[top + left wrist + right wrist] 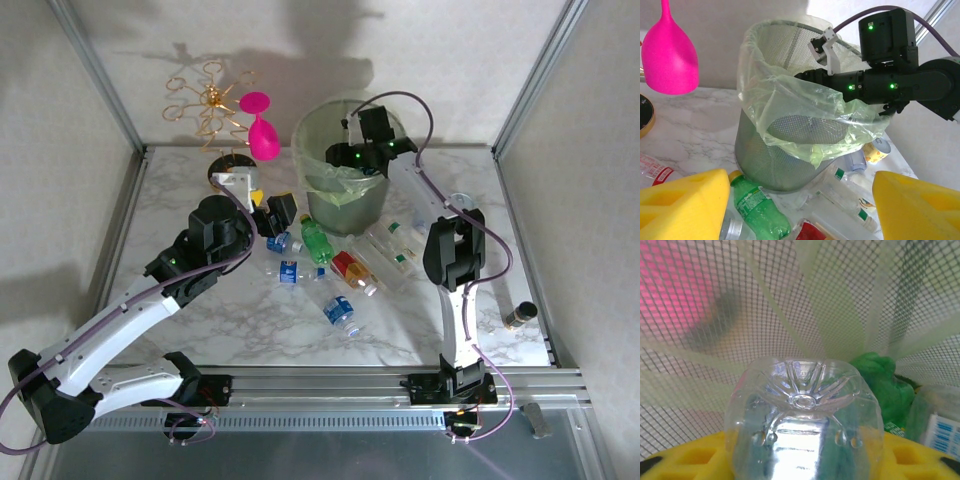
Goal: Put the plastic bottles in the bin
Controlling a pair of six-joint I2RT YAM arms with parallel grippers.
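Dropping stage, I judge: right fingers (920, 460) clasp one clear bottle (802, 425) inside the bin (350, 212) at the worktop's (250, 335) far edge, with at least two more lying below; left fingers (685, 205) wide apart, empty, near the pile. Roughly eight bottles (315, 240) left mid-worktop beside the one bin; maybe a quarter done.

Left arm (130, 320): base at the near edge of the table (250, 335), left side; elbow bent, forearm reaching toward the table's middle.
Left gripper (272, 222): roughly level, yellow-padded fingers (685, 205) standing well apart.
Right arm (455, 260): base at the near edge, right side; lower link upright, forearm stretched toward the far edge.
Right gripper (350, 155): pointed downward, yellow fingers (680, 460) clasping a clear bottle (802, 425).
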